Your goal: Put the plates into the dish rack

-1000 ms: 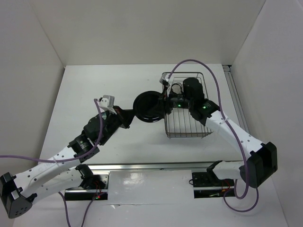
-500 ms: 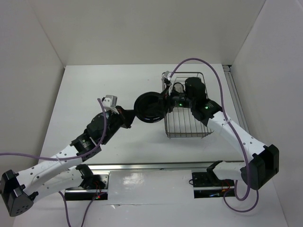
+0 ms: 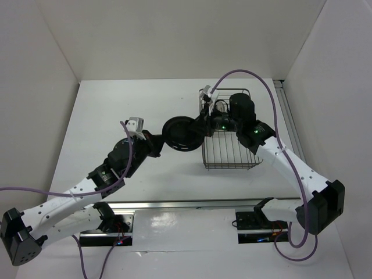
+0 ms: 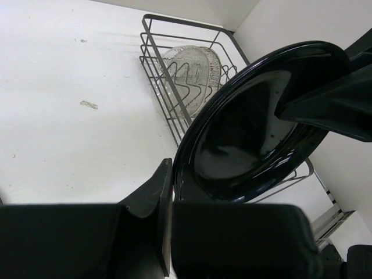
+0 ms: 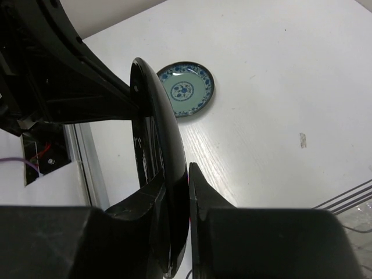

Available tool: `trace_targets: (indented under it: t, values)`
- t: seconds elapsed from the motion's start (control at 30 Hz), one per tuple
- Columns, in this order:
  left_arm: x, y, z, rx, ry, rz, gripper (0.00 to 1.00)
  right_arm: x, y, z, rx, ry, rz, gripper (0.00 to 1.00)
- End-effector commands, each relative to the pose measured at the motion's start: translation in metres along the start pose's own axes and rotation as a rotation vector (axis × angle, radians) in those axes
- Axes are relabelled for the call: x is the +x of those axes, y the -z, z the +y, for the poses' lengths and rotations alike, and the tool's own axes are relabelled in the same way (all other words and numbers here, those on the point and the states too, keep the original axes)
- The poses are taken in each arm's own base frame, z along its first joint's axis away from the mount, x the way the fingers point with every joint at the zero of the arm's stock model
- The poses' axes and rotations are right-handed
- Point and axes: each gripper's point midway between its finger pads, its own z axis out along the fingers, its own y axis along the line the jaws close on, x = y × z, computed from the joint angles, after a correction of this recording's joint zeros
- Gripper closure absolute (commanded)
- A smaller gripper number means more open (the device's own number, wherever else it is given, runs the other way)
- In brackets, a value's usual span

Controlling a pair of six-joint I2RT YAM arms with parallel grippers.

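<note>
Left wrist view: the black plate [image 4: 250,128] has its lower rim concealed behind the left pincer [image 4: 172,180] and masks part of the clear plate [image 4: 189,75] and the dish rack [image 4: 167,110]. Right wrist view: plate edge buried between right pincer [image 5: 180,174] fingers; rack cropped at the lower right corner.

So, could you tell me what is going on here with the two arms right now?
Both arms hold the black plate at once, up off the table just left of the dish rack. The left gripper pinches one side of its rim and the right gripper the opposite side, which looks like a handover. A clear plate stands between the rack's dividers. A teal plate lies flat on the table.
</note>
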Motion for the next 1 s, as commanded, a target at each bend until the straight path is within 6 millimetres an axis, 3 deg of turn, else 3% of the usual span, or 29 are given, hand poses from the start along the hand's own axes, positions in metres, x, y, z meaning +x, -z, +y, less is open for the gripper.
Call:
trace_targets:
  t: [0.0, 0.07, 0.1, 0.13, 0.2, 0.23, 0.27, 0.3, 0.33, 0.43, 0.6, 0.63, 0.77, 0.83, 0.97]
  values:
    - [-0.022, 0.000, -0.014, 0.043, 0.031, -0.078, 1.00, -0.023, 0.001, 0.005, -0.009, 0.035, -0.043, 0.90]
    - [-0.014, -0.005, -0.011, 0.024, 0.018, -0.046, 1.00, -0.023, 0.001, 0.001, 0.014, 0.035, -0.043, 0.92]
    - [-0.023, -0.005, -0.013, 0.012, 0.043, -0.061, 0.94, -0.026, 0.003, 0.000, 0.033, 0.029, -0.050, 0.93]
    - [-0.012, -0.008, -0.005, -0.030, 0.037, -0.020, 0.63, -0.034, 0.007, -0.009, 0.091, 0.044, -0.078, 1.00]
    - [-0.014, -0.011, -0.004, -0.061, 0.050, -0.009, 0.30, -0.038, 0.014, -0.022, 0.197, 0.017, -0.106, 1.00]
    - [-0.012, -0.011, -0.002, -0.079, 0.043, 0.003, 0.02, -0.045, 0.020, -0.031, 0.262, 0.014, -0.132, 1.00]
    - [-0.006, -0.011, 0.002, -0.100, 0.028, 0.036, 0.00, -0.046, 0.030, -0.054, 0.407, -0.002, -0.150, 1.00]
    - [-0.011, -0.013, 0.001, -0.116, 0.023, 0.039, 0.00, -0.049, 0.037, -0.064, 0.485, -0.036, -0.180, 1.00]
    - [-0.013, -0.012, 0.002, -0.129, 0.018, 0.043, 0.00, -0.053, 0.055, -0.086, 0.648, -0.059, -0.209, 1.00]
    - [-0.012, -0.011, 0.002, -0.163, 0.015, 0.094, 0.00, -0.056, 0.090, -0.122, 0.912, -0.129, -0.267, 1.00]
    - [-0.015, -0.005, 0.010, -0.236, -0.007, 0.141, 0.00, -0.041, 0.147, -0.178, 1.290, -0.112, -0.193, 1.00]
    - [-0.019, -0.002, 0.012, -0.255, -0.014, 0.141, 0.00, -0.028, 0.146, -0.188, 1.312, -0.108, -0.154, 1.00]
    - [-0.024, -0.002, 0.018, -0.301, -0.030, 0.149, 0.00, -0.010, 0.159, -0.220, 1.294, -0.196, -0.183, 1.00]
    - [-0.023, 0.000, 0.022, -0.315, -0.046, 0.154, 0.00, -0.009, 0.177, -0.233, 1.312, -0.219, -0.205, 1.00]
    - [-0.017, 0.000, 0.025, -0.322, -0.051, 0.164, 0.00, -0.009, 0.174, -0.252, 1.303, -0.247, -0.192, 1.00]
